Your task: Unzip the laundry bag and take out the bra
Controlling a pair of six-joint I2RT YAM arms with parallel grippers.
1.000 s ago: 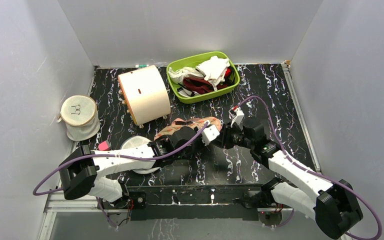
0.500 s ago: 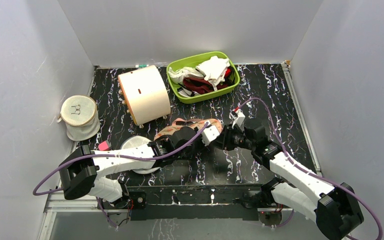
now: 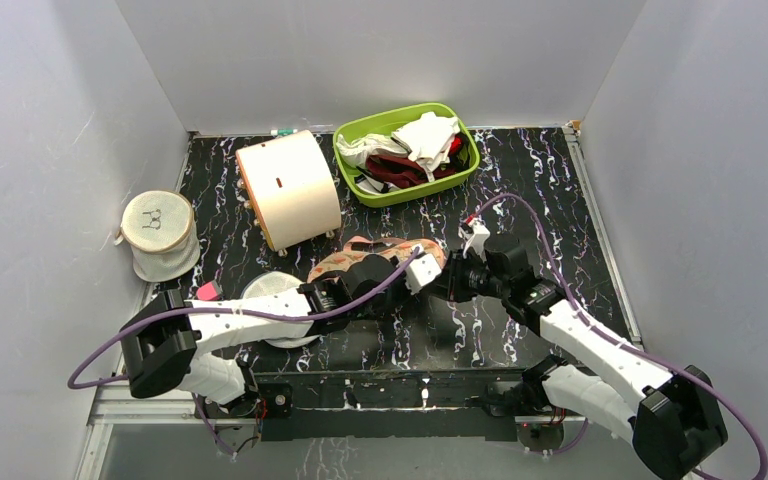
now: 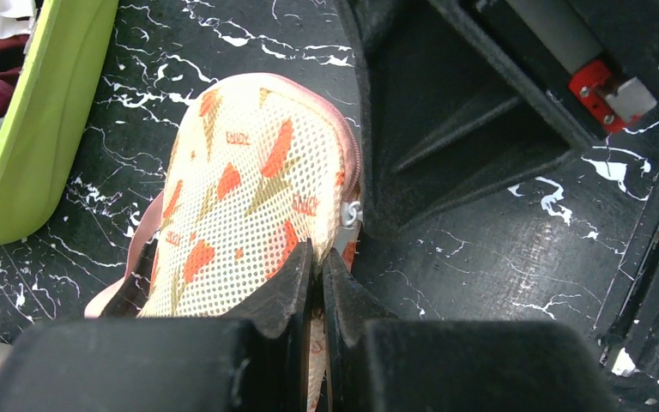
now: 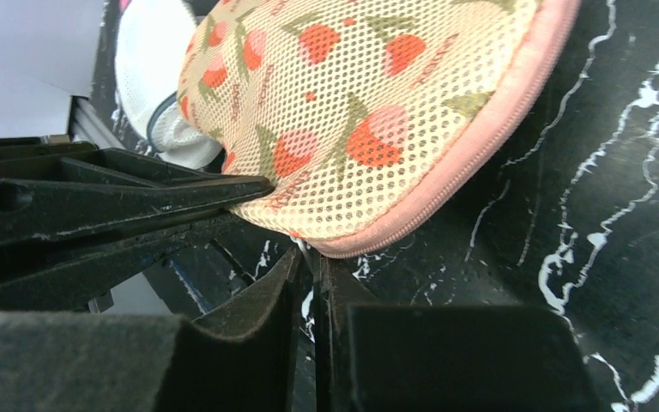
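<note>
One laundry bag (image 3: 392, 243), flat, long axis left-right, right end farther.

Small red words, seemingly "ENJOY", repeat across the peach-pink oval mesh case (image 4: 249, 197) among its red and green print; the right wrist view shows them too blurred to read.

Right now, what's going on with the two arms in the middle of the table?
Both arms are working on the laundry bag lying between them. The left gripper is pinched on the bag's mesh fabric, holding it. The right gripper is closed at the bag's end, apparently on the zip pull. The pink zip edging looks shut where it shows, and no bra is visible yet.
</note>
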